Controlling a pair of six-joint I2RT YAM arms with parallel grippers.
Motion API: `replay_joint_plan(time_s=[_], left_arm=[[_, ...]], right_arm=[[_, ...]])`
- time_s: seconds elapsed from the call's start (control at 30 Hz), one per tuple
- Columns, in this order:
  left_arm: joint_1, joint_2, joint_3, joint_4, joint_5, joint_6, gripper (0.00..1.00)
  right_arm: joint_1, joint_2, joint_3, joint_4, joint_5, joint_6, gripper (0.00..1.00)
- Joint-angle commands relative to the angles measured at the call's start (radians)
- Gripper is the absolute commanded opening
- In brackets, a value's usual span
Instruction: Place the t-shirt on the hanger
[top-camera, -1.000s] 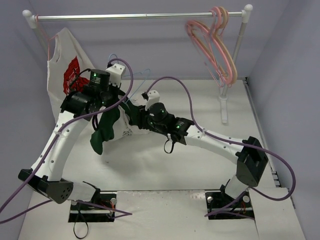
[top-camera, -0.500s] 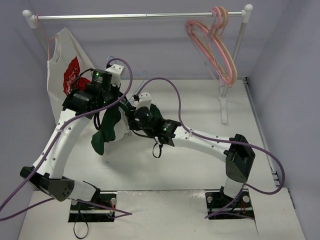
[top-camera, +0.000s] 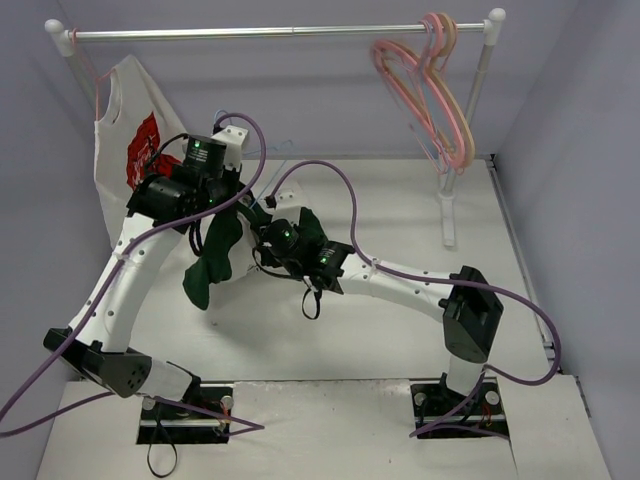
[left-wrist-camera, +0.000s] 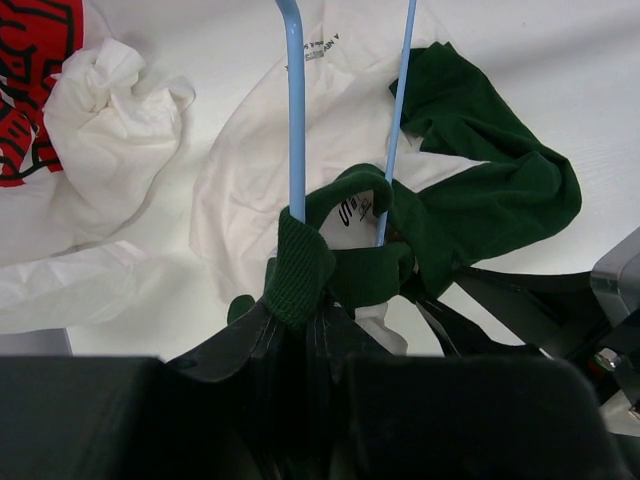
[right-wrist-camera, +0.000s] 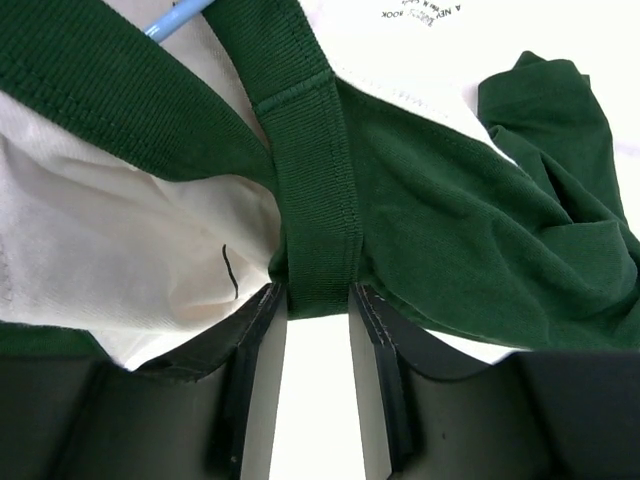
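The dark green t-shirt (top-camera: 208, 265) hangs from my left gripper (top-camera: 226, 208), and part of it hangs behind my right gripper (top-camera: 266, 231). In the left wrist view the light-blue hanger (left-wrist-camera: 295, 120) runs down into the ribbed collar (left-wrist-camera: 300, 262). My left gripper (left-wrist-camera: 305, 325) is shut there on the hanger, with the collar wrapped round it. In the right wrist view my right gripper (right-wrist-camera: 312, 292) is part open around a green collar band (right-wrist-camera: 310, 200). The shirt's whitish inner side (right-wrist-camera: 120, 260) and a bit of the hanger (right-wrist-camera: 175, 15) show beside it.
A white shirt with red print (top-camera: 125, 140) hangs at the left end of the rail (top-camera: 280, 32) and bunches on the table (left-wrist-camera: 100, 110). Pink hangers (top-camera: 430, 90) hang at the rail's right end. The rail's post (top-camera: 450, 200) stands at the right.
My right arm has swung left and its gripper has dipped and turned a little. The left arm has barely moved.
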Motion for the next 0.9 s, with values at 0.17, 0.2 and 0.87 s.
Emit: replay_joint_plan(time_s=[0.17, 0.2, 0.87], left_arm=[[-0.004, -0.013, 0.059, 0.021, -0.021, -0.036, 0.0], [-0.004, -0.013, 0.057, 0.023, -0.021, -0.036, 0.0], [-0.004, -0.029, 0.06, 0.025, 0.008, -0.034, 0.0]], right_arm=[[0.007, 0.015, 0.086, 0.015, 0.047, 0.021, 0.38], [0.007, 0.017, 0.091, 0.01, 0.06, 0.022, 0.38], [0.002, 0.038, 0.082, -0.025, 0.081, 0.019, 0.09]])
